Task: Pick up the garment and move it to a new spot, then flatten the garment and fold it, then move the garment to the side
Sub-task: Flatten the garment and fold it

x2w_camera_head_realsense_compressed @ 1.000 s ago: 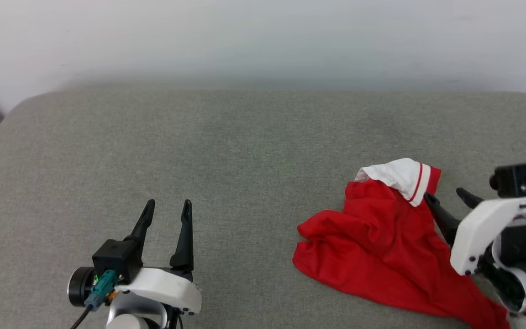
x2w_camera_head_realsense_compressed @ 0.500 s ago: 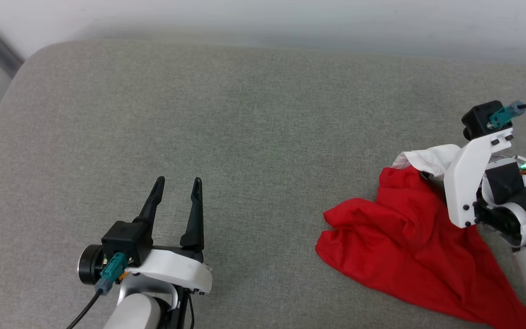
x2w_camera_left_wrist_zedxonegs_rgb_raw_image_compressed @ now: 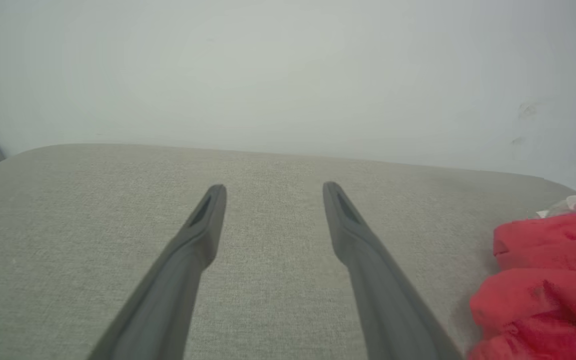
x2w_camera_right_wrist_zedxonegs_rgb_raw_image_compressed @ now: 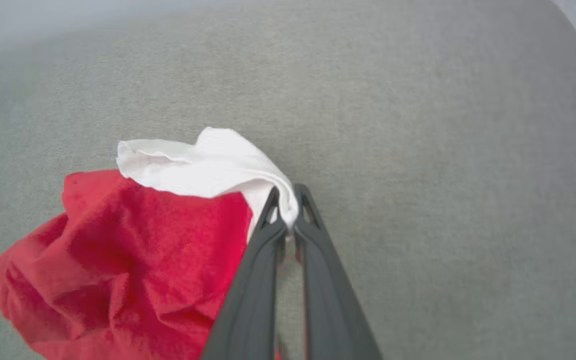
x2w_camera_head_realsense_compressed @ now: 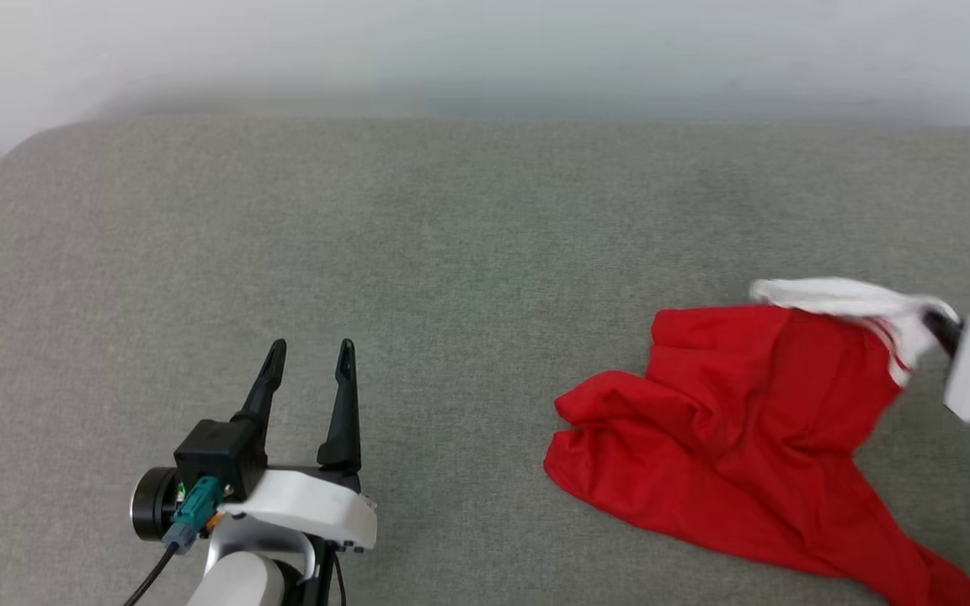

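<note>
Much bare cushion (x2w_camera_head_realsense_compressed: 451,252) lies between the left hand (x2w_camera_head_realsense_compressed: 312,347), its jaws apart, and the garment (x2w_camera_head_realsense_compressed: 729,421), whose white sleeve (x2w_camera_right_wrist_zedxonegs_rgb_raw_image_compressed: 203,165) edge the right hand (x2w_camera_right_wrist_zedxonegs_rgb_raw_image_compressed: 288,200) clamps.

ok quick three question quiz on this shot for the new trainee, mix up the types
1. True or false: the left gripper is shut on the garment.
2. Which part of the garment does the right gripper pinch? A) a red hem B) the white sleeve C) the black lettering
3. Fill in: in the head view the garment lies to the robot's ____ of the left gripper.

Key: 1 false, its fingers stand apart over bare fabric surface; 2 B; 3 right.
</note>
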`<state>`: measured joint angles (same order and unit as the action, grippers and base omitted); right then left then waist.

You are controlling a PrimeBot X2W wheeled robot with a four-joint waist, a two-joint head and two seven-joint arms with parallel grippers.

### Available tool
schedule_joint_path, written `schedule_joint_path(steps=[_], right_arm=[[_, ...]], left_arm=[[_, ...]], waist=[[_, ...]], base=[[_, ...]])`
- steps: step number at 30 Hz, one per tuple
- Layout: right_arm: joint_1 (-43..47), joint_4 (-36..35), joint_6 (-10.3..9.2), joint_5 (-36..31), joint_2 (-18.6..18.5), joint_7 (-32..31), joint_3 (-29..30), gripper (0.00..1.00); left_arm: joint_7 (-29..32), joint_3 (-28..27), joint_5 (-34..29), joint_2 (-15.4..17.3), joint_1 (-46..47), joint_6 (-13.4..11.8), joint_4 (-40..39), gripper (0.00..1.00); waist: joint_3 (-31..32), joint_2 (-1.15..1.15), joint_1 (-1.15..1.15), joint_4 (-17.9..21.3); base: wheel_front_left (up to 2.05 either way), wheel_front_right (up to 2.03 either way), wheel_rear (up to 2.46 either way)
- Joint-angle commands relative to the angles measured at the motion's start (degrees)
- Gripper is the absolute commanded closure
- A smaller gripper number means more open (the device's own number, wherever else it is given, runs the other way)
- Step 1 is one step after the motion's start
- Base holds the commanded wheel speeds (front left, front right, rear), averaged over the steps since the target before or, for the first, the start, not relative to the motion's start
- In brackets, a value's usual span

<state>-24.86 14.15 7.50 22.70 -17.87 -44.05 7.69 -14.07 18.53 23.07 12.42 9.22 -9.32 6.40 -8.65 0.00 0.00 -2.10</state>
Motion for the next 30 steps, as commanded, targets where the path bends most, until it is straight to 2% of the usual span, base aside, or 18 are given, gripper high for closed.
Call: schedule_joint_path(steps=[1,8,9,13,17,19,23,30], right_arm=[[2.56,0.10,-0.02,0.04,1.11,0.64,2.74,1.00],[14.59,3.30,-0.02,-0.43,9.89,2.86,20.07,1.00],[17.40,5.43,-0.02,-1.55,12.54,4.81,23.41,0.00],[18.94,4.92,-0.02,-1.99,14.09,11.68,23.00,0.00],[19.39,2.15,-0.02,-2.62,14.23,21.23,19.98,0.00],[19.60,1.31,-0.02,-2.75,14.05,23.66,19.17,0.00],[21.23,-2.12,-0.02,-5.57,12.67,31.87,14.93,0.00],[24.52,-9.16,-0.02,-8.54,12.70,41.43,6.32,0.00]], left_arm=[[-0.07,0.03,0.19,0.28,-0.85,-0.23,-0.13,0.00],[0.38,-0.02,0.78,0.79,-1.79,-0.39,-0.55,0.00],[0.56,-0.07,0.87,0.91,-1.92,-0.62,-0.65,0.00],[0.78,-0.23,1.20,1.02,-2.82,-1.13,-0.77,0.00],[1.01,-0.28,1.42,1.39,-3.38,-1.27,-0.76,0.00],[1.12,-0.24,1.46,1.50,-3.67,-1.30,-0.75,0.00],[1.59,-0.17,1.77,1.95,-4.64,-1.48,-0.70,0.00],[2.63,-0.39,2.13,2.82,-6.82,-2.30,-1.06,0.00]], waist=[[0.66,0.00,0.00,0.61],[1.55,0.00,0.00,1.20],[1.83,0.00,0.00,1.24],[2.39,0.00,0.00,1.51],[3.46,0.00,0.00,1.55],[3.84,0.00,0.00,1.52],[5.69,0.00,0.00,1.47],[8.48,0.00,0.00,1.39]], base=[[0.00,0.00,0.00],[0.00,0.00,0.00],[0.00,0.00,0.00],[0.00,0.00,0.00],[0.00,0.00,0.00],[0.00,0.00,0.00],[0.00,0.00,0.00],[0.00,0.00,0.00]])
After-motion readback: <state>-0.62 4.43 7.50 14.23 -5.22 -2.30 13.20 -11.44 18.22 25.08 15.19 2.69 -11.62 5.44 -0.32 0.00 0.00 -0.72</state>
